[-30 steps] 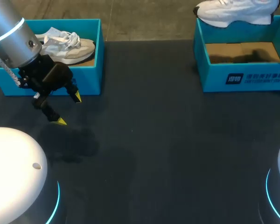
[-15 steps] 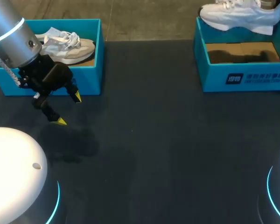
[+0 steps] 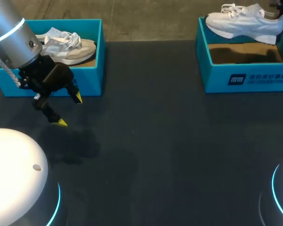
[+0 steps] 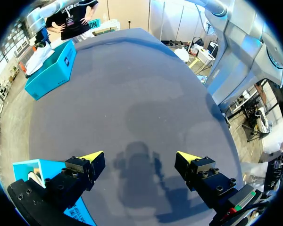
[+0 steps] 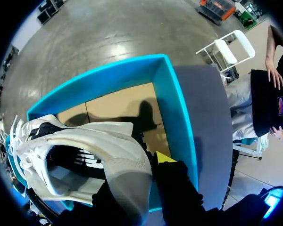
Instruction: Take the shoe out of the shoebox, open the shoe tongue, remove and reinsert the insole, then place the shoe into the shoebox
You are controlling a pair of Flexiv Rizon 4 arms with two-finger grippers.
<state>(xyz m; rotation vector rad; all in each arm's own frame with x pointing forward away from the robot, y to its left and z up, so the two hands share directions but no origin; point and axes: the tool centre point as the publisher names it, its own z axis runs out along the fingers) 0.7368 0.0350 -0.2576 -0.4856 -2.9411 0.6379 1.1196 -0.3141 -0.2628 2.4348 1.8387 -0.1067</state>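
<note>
Right claw (image 5: 140, 172) was clamped on the heel of the white shoe (image 3: 245, 23). One yellow tip showed against the outside of the heel, the other finger was mostly hidden behind the shoe

Shoe was held in the air over the right shoebox (image 3: 247, 79), roughly level, toe toward worktop centre, heel toward the right edge. It hung above the box's far rim in the head view. In the right wrist view it sat clear of the cardboard floor (image 5: 118, 106), which carried its shadow. Box interior was otherwise bare cardboard

Left claw (image 3: 70, 109) was wide open with nothing between the fingers. It hovered over bare worktop (image 3: 155, 141) just in front of the left shoebox (image 3: 92, 61). Its shadow lay on the worktop between the tips in the left wrist view

A second shoe (image 3: 68, 47), white and beige, lay inside the left shoebox, laces up

The two boxes sat well apart at the far corners of the worktop
</note>
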